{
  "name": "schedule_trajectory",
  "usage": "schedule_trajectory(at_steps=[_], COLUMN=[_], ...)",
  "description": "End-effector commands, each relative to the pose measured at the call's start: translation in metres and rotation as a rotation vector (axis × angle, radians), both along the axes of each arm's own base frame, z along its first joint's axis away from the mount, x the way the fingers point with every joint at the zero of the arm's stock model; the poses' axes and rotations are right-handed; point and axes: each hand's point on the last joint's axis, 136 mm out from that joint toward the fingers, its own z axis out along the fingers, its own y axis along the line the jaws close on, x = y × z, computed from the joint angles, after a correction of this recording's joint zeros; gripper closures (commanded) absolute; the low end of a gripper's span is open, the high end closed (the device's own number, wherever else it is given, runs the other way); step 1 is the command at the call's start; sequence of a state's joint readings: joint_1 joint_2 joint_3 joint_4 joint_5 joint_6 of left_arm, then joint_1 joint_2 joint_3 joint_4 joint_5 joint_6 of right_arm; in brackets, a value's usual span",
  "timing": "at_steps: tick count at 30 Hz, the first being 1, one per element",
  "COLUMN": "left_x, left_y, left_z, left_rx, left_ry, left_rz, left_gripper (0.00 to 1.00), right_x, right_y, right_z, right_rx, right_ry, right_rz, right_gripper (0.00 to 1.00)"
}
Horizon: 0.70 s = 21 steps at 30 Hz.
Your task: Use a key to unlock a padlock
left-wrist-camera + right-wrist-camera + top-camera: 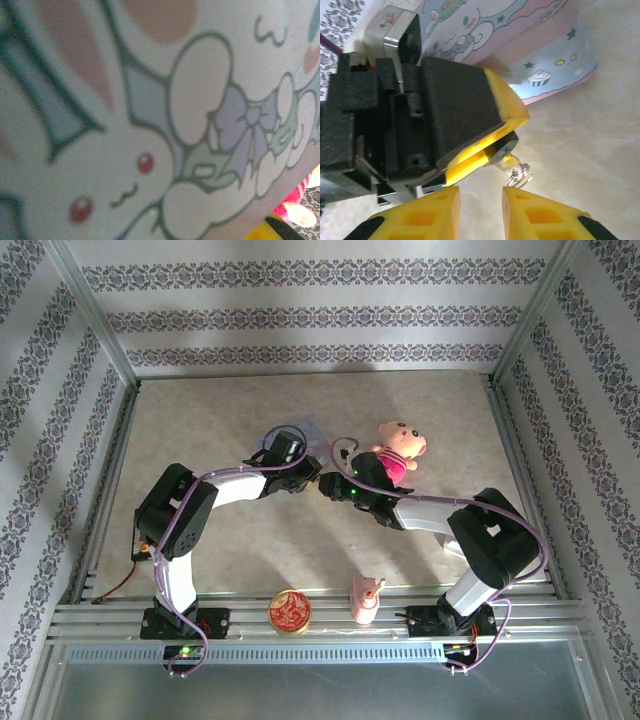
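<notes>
In the right wrist view, my left gripper is shut on the small dark padlock, pinched between its yellow-tipped fingers. A silvery key with a wire ring sticks out of the padlock's lower end. My right gripper is open just below it; nothing lies between its yellow fingers, and the ring hangs just above the right-hand one. From above, the two grippers meet nose to nose at mid-table, the left gripper facing the right gripper.
A pale blue and pink cartoon tin lies just behind the left gripper, and its bunny lid is very close to the left wrist camera. A pink plush toy sits at the right. A round red tin and a pink bottle stand at the near edge.
</notes>
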<state>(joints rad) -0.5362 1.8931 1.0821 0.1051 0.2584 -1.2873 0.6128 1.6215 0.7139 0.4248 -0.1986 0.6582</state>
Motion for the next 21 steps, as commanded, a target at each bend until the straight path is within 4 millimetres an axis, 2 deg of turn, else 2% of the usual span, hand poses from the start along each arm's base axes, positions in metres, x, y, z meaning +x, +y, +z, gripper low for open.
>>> schedule_trajectory(at_steps=[1,10,21], left_x=[-0.014,-0.013,-0.015], left_y=[-0.012,-0.012,-0.012], left_z=[0.009,0.012,0.011], left_rx=[-0.081,-0.086,-0.089], left_ry=[0.045,0.040,0.043], left_rz=[-0.048,-0.052,-0.055], left_gripper=[1.00,1.00,1.00], right_x=[0.005,0.008,0.018], right_y=[-0.009,0.000,-0.003], right_z=[-0.005,-0.009,-0.013], right_rx=[-0.079,-0.080,-0.039], right_ry=[-0.008,-0.001,0.026], right_rz=[-0.010,0.056,0.056], right_gripper=[0.72,0.74,0.76])
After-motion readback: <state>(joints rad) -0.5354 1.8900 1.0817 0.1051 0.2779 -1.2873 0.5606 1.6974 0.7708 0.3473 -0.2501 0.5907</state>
